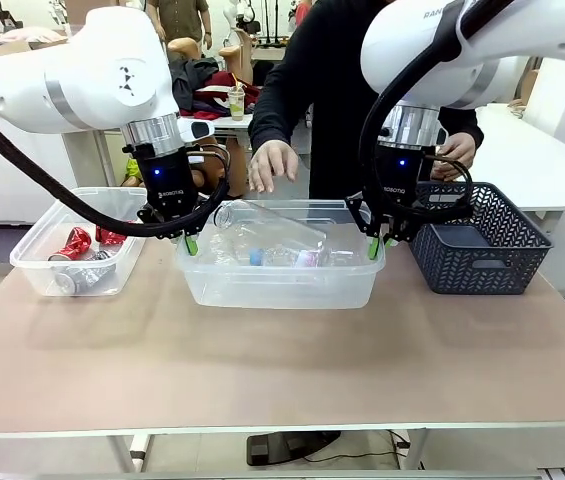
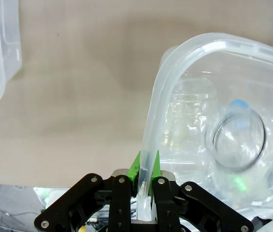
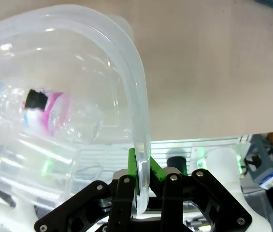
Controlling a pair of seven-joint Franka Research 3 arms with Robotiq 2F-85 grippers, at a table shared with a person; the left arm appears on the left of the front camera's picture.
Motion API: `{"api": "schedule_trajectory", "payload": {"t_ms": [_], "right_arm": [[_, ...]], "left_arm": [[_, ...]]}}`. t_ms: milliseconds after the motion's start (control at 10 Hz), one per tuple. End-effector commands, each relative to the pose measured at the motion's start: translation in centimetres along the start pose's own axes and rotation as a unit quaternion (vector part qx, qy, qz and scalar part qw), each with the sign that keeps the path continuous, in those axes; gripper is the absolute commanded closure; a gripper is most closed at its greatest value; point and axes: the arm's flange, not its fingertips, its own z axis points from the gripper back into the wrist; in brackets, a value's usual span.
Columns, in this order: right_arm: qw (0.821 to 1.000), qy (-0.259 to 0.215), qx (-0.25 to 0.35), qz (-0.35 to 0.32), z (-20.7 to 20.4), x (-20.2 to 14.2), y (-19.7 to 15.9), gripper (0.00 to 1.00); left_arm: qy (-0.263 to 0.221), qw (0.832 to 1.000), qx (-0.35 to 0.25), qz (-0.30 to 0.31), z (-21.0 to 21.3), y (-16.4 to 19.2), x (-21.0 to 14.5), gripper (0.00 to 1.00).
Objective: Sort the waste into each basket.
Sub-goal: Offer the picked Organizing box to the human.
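Tan counter (image 1: 282,370) in a busy workroom, a person standing at the far edge with one hand (image 1: 273,163) hovering above the middle tub.

Centre tub (image 1: 280,285), clear plastic, loaded with clear plastic bottles (image 1: 272,235); one bottle with a pink label and black cap (image 3: 47,110) lying on its side inside. Pinched on both short ends: left gripper (image 1: 190,243) clamped shut on the rim at the tub's 9 o'clock, rim wall squeezed between green pads (image 2: 137,166); right gripper (image 1: 385,242) clamped shut on the rim at 3 o'clock, rim likewise between its green pads (image 3: 134,164).

Second clear tub (image 1: 32,262) off toward 9 o'clock from the centre one, just beside it, holding crushed red and silver cans (image 1: 80,262). Dark lattice basket (image 1: 482,255) at 3 o'clock, right beside the right gripper.

Sorting apparently finished or nearly so; step in hand looks like a two-arm carry of the bottle tub. To do well: move both arms together and level, same height and same pace, so the thin rim neither twists nor slips from the pads. Keep spacing between grippers constant; pulling apart risks flexing the wall free, pushing in risks buckling it. Stay clear of the can tub, the lattice basket, and the hand above.
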Motion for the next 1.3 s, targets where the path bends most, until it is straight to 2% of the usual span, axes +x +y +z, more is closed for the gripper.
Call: {"api": "schedule_trajectory", "payload": {"t_ms": [0, 900, 1000, 1100, 1200], "right_arm": [[1.0, 0.0, 0.008, -0.002, 0.1, -0.1, 0.1, 1.0], [1.0, 0.0, 0.008, -0.002, 0.1, -0.1, 0.1, 1.0], [1.0, 0.0, 0.0, 0.0, 0.0, 0.0, 0.0, 0.94], [0.999, 0.001, -0.01, 0.039, 1.1, 1.6, 2.1, 0.94], [0.998, 0.005, -0.006, 0.069, 2.5, 3.9, 3.7, 0.94]], "left_arm": [[-0.005, 1.0, 0.004, 0.003, 0.4, 0.2, -0.1, 1.0], [-0.005, 1.0, 0.004, 0.003, 0.4, 0.2, -0.1, 1.0], [0.0, 1.0, 0.0, 0.0, 0.0, 0.0, 0.0, 0.94], [-0.013, 1.0, -0.001, -0.005, 1.4, 0.1, 1.7, 0.94], [-0.048, 0.999, 0.008, 0.004, 3.2, 0.3, 4.3, 0.94]]}}
